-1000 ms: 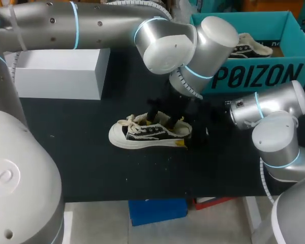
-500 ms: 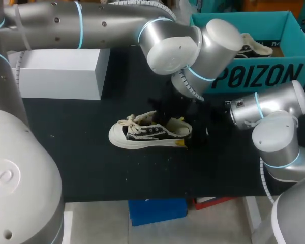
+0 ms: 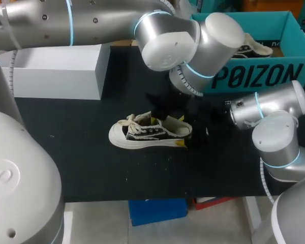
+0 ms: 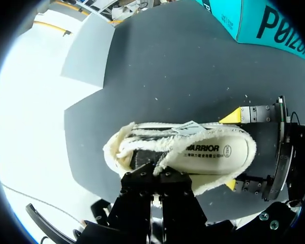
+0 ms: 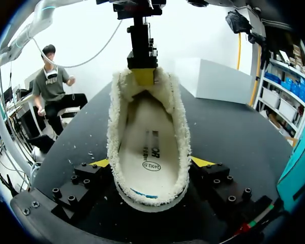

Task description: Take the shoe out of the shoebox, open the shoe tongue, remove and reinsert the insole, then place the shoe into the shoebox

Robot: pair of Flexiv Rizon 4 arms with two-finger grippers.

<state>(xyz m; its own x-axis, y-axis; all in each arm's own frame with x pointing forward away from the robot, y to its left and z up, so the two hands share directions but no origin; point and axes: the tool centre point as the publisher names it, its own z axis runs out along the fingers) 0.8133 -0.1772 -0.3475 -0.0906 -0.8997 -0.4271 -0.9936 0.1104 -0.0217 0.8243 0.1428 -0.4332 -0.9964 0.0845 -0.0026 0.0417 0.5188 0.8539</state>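
Observation:
A black-and-white sneaker (image 3: 148, 134) with fleece lining lies on its sole mid-table, toe to the left. My left gripper (image 3: 160, 113) comes down over its opening and is shut on the shoe tongue (image 4: 169, 155), holding it raised. The insole (image 5: 148, 152) shows inside the shoe. My right gripper (image 3: 183, 132) sits at the heel, its yellow fingertips (image 5: 200, 162) pressed against both sides, shut on the shoe (image 5: 147, 127). The teal shoebox (image 3: 254, 76) stands at the back right.
A second shoe (image 3: 251, 47) lies inside the teal shoebox. A white box (image 3: 61, 73) stands at the back left. Bare black table (image 3: 81, 168) lies in front of and to the left of the sneaker.
My left gripper's fingers closed on the tongue and drew it up a little. The shoe and my right arm have stayed put.

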